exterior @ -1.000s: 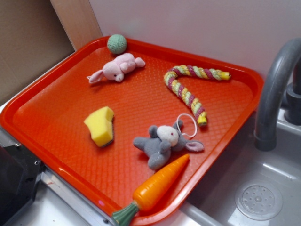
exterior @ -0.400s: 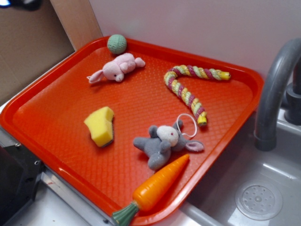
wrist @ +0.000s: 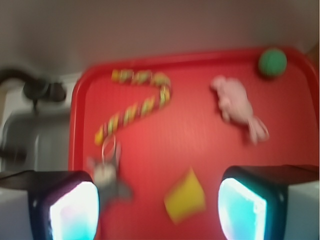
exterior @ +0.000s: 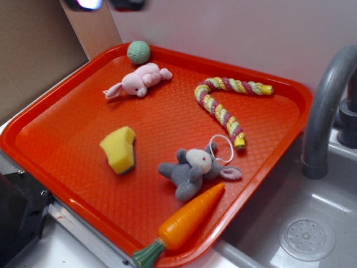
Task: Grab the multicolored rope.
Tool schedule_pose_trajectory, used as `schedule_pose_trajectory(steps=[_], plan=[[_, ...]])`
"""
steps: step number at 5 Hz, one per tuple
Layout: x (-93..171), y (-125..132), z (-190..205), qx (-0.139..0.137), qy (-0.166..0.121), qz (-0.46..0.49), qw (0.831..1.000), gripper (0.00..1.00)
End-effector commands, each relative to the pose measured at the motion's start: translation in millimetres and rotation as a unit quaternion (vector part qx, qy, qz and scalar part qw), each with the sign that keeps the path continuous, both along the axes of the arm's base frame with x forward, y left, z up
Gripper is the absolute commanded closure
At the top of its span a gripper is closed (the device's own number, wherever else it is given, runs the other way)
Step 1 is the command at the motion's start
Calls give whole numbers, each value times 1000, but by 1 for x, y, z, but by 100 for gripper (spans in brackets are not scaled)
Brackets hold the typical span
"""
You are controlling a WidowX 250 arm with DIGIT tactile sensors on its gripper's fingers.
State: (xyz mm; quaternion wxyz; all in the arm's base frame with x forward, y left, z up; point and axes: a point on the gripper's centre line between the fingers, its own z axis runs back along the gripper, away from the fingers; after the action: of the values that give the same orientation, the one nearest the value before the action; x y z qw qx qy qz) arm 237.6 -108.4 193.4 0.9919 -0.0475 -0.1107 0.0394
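The multicolored rope (exterior: 222, 103) lies bent like a cane on the far right part of the orange tray (exterior: 67, 128); it is striped pink, yellow and pale green. From the wrist camera the rope (wrist: 137, 100) shows blurred at the upper left. My gripper (exterior: 106, 3) is only a dark blur at the top edge of the exterior view, high above the tray's far left corner. In the wrist view my gripper (wrist: 159, 210) is open, its two glowing pads (wrist: 75, 212) wide apart with nothing between them.
On the tray also lie a pink plush bunny (exterior: 139, 80), a green ball (exterior: 138, 52), a yellow sponge wedge (exterior: 119, 149), a grey plush bunny (exterior: 192, 170) with a thin white string loop (exterior: 223, 147), and an orange carrot (exterior: 184, 222). A grey faucet (exterior: 326, 106) and sink (exterior: 307, 234) stand to the right.
The gripper's dark blur has come into the top edge of the exterior view and moved rightward. Nothing on the tray has moved.
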Motion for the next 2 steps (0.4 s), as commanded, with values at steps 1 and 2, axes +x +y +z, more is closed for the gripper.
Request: schedule_pose_trajectory(steps=[1,2], plan=[[60,-9,-27,49,-66,124,989,0],[64,0,-58,101,-88,245,960,0]])
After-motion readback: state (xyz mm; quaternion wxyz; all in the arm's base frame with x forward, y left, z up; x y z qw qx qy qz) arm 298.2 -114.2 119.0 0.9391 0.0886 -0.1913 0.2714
